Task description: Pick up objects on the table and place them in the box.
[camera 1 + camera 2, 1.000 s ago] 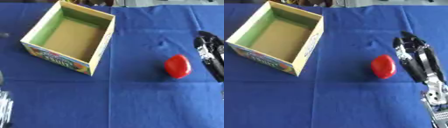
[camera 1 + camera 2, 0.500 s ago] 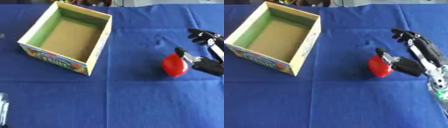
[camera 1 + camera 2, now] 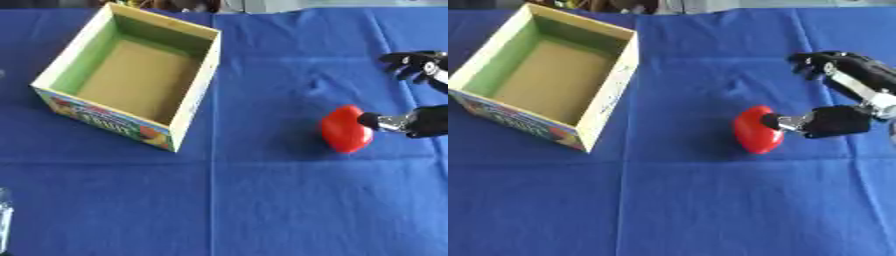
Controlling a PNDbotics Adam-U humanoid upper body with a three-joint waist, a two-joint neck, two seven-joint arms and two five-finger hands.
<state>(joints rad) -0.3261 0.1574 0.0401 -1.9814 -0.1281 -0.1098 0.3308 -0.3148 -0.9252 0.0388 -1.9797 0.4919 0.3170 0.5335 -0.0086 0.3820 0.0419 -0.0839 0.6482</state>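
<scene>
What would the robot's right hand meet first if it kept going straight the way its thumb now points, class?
The red object. The right robot hand points its thumb leftward, its tip above the object, not touching it. Beyond that lies bare blue tablecloth, then the box.

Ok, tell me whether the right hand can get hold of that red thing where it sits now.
Probably yes. The right hand is already beside the red thing, thumb above its right side and fingers spread above, apart from it. Only bare blue cloth surrounds it.
</scene>
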